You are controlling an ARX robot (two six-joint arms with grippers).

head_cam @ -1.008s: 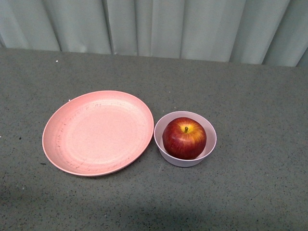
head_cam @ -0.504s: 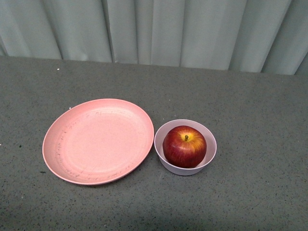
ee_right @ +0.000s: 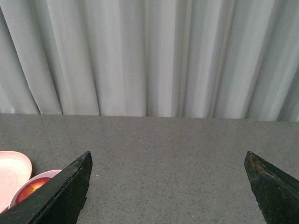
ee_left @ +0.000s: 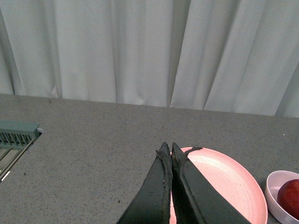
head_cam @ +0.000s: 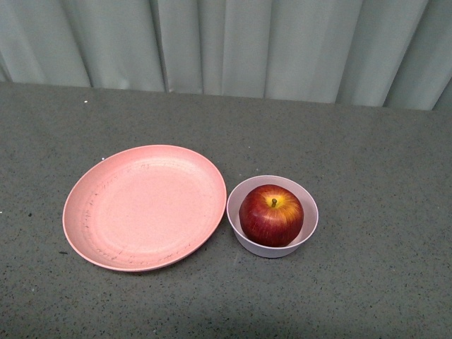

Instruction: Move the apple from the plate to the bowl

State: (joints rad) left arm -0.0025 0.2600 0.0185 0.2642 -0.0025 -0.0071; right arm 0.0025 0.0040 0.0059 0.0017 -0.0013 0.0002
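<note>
Basically nothing moved in the last half second: apple (head_cam: 272,215) sat in the bowl (head_cam: 308,226) exactly as before, stem up, and the plate (head_cam: 145,207) was bare, same spot on the desk (head_cam: 381,155). A second back both sat slightly higher in the front view, so the camera had shifted a little and then settled; bowl and plate kept the same layout, rims almost touching, both around the middle of the desk, bowl on the right-edge side of the plate.

Left pincer (ee_left: 169,150) was closed, tips together, nothing held, hanging high up, short of the near rim of the plate. Right pincer (ee_right: 168,161) was spread wide and empty, off to the bowl's right, clear of it.

Neither arm showed in the front view. My read: transfer was done, right arm was parked, left arm still moving a little.
</note>
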